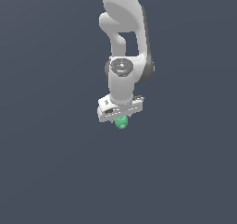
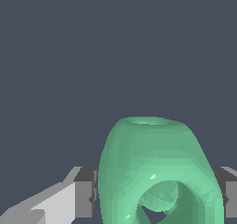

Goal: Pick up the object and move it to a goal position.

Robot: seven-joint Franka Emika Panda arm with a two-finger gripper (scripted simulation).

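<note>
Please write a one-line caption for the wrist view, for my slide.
Small mint-green rounded object with a hole, between the white gripper's dark finger pads.

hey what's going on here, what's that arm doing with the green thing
A white Panda arm points straight down with a small mint-green lump at its gripper. The wrist view shows the lump sitting between the two fingers, one on each side and right up against it, so it looks gripped. It is rounded, with a hole through it. Everything around is plain dark grey, and no goal marker shows, so how far along the move is cannot be told.
</note>
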